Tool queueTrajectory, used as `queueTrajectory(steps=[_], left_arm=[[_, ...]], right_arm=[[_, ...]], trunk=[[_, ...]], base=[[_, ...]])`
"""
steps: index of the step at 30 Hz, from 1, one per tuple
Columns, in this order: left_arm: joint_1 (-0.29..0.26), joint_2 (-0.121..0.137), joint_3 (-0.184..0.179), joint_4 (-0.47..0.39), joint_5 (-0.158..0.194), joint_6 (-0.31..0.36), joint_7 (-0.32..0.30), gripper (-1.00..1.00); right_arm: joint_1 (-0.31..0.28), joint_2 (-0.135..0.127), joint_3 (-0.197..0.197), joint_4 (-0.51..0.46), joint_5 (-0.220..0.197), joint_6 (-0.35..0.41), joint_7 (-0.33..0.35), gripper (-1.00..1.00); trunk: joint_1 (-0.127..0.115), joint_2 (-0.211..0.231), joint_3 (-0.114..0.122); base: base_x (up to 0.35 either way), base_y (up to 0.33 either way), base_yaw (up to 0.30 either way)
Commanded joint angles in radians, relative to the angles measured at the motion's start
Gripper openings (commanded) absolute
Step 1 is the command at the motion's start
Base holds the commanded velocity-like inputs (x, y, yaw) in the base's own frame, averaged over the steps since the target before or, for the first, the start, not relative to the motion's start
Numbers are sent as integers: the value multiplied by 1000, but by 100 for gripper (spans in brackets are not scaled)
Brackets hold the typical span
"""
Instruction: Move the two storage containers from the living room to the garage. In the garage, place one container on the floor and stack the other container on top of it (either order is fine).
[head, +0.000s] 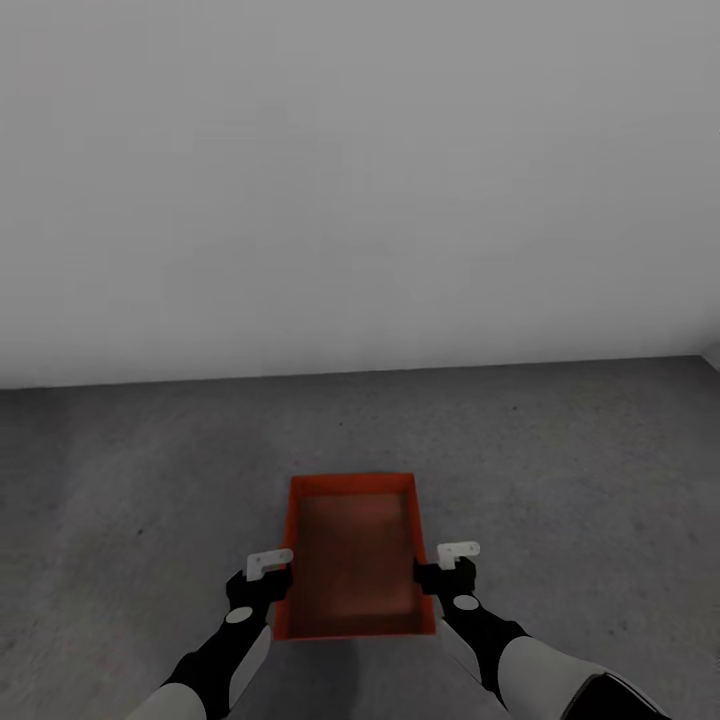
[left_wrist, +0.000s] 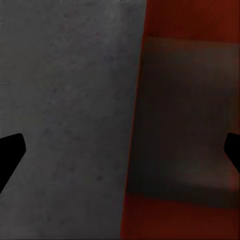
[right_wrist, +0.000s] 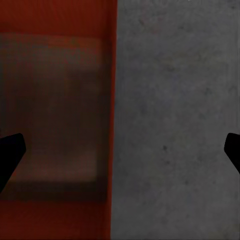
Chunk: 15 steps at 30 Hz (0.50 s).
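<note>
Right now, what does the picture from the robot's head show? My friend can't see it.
An open orange-red box sits between the robot's two grippers, the left gripper and right gripper, one at each long side. Under it is a rough dark grey floor, and behind it stands a plain pale wall.

- You have one orange-red storage container (head: 353, 560) in view: lidless, its open top facing up, over the dark grey floor (head: 130, 470).
- You have two arms showing, one at each long side of that container.
- You have two grippers: the left gripper (head: 268, 572) and the right gripper (head: 448, 566).
- Each wrist view shows you two dark fingertips, four in all, one pair standing wide apart to either side of a container wall.
- You face one plain pale grey wall (head: 360, 180), and one floor surface meets it.
</note>
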Motion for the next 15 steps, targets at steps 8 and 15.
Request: queueTrajectory(steps=[8, 15], left_arm=[[-1, 0, -8, 8, 11, -2, 7, 100], [0, 0, -9, 13, 12, -2, 7, 100]], right_arm=[[-1, 0, 9, 1, -9, -2, -3, 100], [-1, -1, 9, 1, -9, 1, -3, 100]], trunk=[[-31, 56, 25], [-58, 105, 47]], base=[[0, 0, 0], [0, 0, 0]])
